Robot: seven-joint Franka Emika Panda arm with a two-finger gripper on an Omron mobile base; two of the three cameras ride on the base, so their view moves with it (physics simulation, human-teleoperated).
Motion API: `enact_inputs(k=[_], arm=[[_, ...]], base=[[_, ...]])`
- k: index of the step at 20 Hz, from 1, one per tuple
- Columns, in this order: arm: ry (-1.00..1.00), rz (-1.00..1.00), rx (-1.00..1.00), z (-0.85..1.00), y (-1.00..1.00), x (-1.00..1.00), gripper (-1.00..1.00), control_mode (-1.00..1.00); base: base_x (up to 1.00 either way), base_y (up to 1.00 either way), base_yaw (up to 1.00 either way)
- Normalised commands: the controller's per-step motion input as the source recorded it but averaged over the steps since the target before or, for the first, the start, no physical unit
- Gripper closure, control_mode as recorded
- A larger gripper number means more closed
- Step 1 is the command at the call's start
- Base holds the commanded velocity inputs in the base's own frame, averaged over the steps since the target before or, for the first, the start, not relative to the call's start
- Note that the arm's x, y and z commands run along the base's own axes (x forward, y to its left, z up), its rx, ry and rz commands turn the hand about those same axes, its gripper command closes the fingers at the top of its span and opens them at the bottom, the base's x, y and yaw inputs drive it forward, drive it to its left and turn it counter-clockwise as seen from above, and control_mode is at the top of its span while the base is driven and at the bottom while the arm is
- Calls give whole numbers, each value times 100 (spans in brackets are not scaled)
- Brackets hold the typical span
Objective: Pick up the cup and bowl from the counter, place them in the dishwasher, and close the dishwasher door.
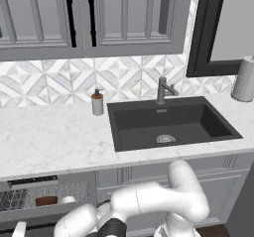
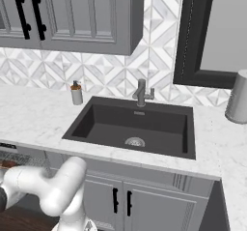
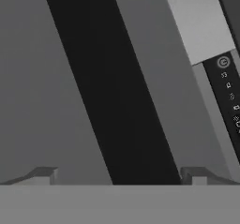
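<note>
The dishwasher [image 1: 47,194] stands open under the counter [image 1: 54,137] at the lower left. In its grey wire rack lies the dark-brown bowl [image 1: 46,200], and the white rim of the cup [image 1: 67,200] shows just right of it. The rack's edge [image 2: 14,158] also peeks in at the left of the right base view. My arm bends down and left in front of the appliance. In the hand view my gripper [image 3: 119,176] is open and holds nothing, its fingertips [image 3: 44,174] far apart. It sits close to the dishwasher door, whose black strip with small markings [image 3: 228,94] runs along the right.
A black sink [image 1: 168,124] with a grey faucet [image 1: 162,89] is set into the counter. A soap dispenser [image 1: 97,103] stands left of it, and a paper towel roll [image 1: 244,80] at the far right. Grey cabinets hang above and sit below.
</note>
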Motion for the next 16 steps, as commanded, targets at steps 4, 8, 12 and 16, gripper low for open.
enact_inputs(k=[4,8,12,16], arm=[[0,-6,-4,-39,-38,100,-100,-100],[2,-8,-11,-34,-45,100,-100,-100],[0,-11,-21,-34,-11,88,-100,-100],[0,-14,-22,-36,-14,99,-100,-100]], base=[[0,0,0],[0,0,0],[0,0,0],[0,0,0]])
